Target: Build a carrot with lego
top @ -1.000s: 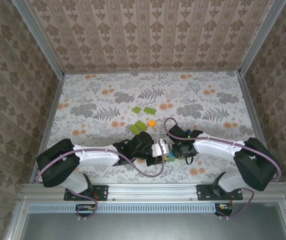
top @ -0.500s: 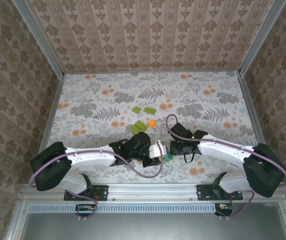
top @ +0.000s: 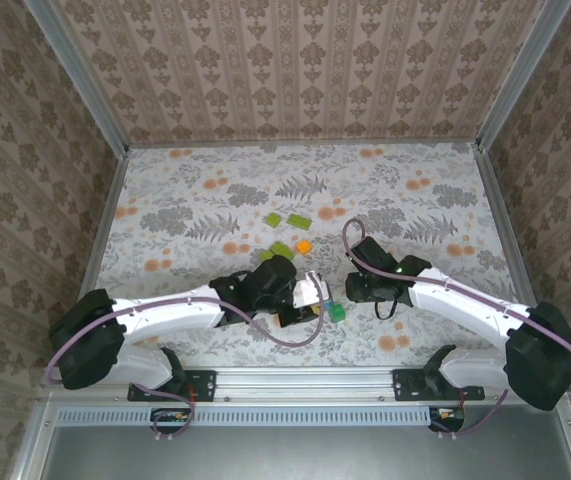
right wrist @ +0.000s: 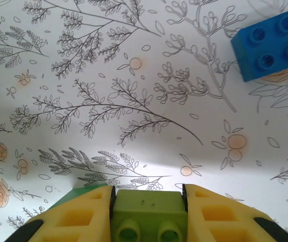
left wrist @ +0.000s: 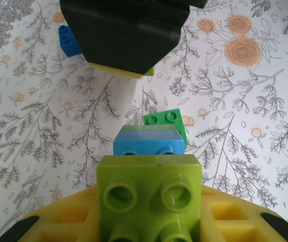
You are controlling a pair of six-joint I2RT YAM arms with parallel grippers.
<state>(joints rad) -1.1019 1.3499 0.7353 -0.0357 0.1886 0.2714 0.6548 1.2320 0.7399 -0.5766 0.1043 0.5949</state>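
From where I stand, the two hands meet near the front edge of the desk (top: 415, 190), almost nose to nose. The left hand (top: 315, 300) is clenched on the carrot (left wrist: 149, 189). Its yellow fingers (left wrist: 224, 222) pinch a lime-green block from both sides, and a blue block is joined to that block's far end, so the little stack's long axis runs straight out ahead of the hand. A dark green brick (left wrist: 166, 121) shows just beyond the blue one; I cannot tell whether it is joined on or simply lies on the desk there.

The right hand (top: 355, 290) sits just to the right of the left one and a touch farther back, apart from it. It too is closed on something, a single lime-green brick (right wrist: 149, 214) gripped between its fingers. Seen from the left wrist, that hand hangs ahead and to the upper left of the carrot's tip, with the lime piece showing under it. The piece to be added therefore lies off the stack's axis rather than on it (a sideways shift and a turn look needed before the two could press together).

A spare blue brick (right wrist: 267, 45) lies on the desk near the right hand. The other loose lego (top: 298, 222) lie farther back, some of them close beside the left hand.
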